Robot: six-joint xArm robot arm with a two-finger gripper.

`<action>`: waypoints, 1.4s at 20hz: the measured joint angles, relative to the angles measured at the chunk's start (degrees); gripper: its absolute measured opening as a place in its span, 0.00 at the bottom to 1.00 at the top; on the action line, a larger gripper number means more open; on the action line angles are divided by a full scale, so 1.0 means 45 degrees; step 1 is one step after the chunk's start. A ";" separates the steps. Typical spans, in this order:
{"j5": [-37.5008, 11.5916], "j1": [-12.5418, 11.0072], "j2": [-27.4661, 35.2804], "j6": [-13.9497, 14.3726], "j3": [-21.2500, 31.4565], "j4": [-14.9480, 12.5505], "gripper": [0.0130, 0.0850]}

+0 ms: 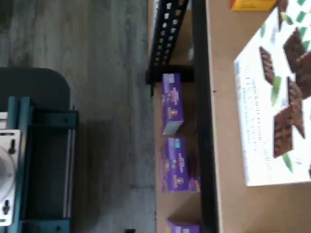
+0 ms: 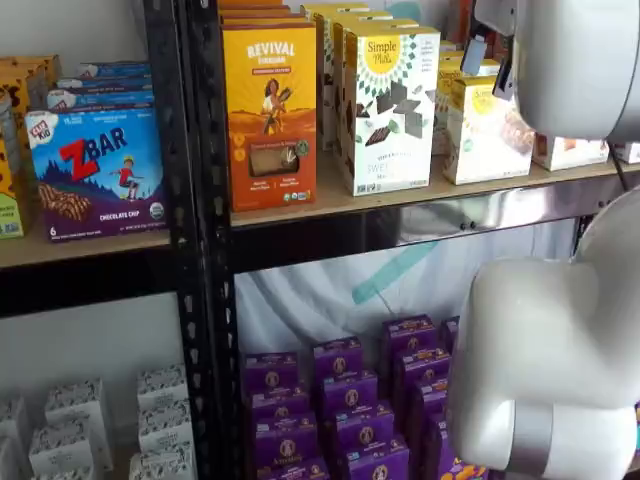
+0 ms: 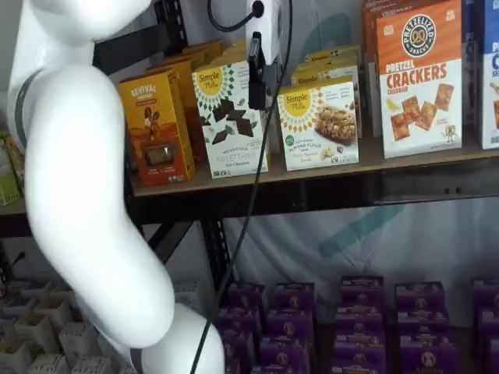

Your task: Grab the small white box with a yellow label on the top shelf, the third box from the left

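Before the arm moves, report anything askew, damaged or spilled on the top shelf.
Nothing stands out. On the top shelf the small white box, the taller white carton and the orange cracker box all stand upright and face forward. No dents or spills show. The hand hangs in front of them, touching nothing.

We are seeing purple boxes (image 2: 340, 400) sitting below the tall white carton (image 2: 388, 105), the orange Revival box (image 2: 270, 115) standing beside it.

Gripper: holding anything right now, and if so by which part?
Nothing held. In a shelf view the gripper hangs in front of the tall white cookie carton, clear of the small white box on the top shelf. The fingers are wide open.
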 joint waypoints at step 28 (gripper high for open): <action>-0.1400 0.1268 0.2748 0.0375 -0.1673 -0.2165 1.00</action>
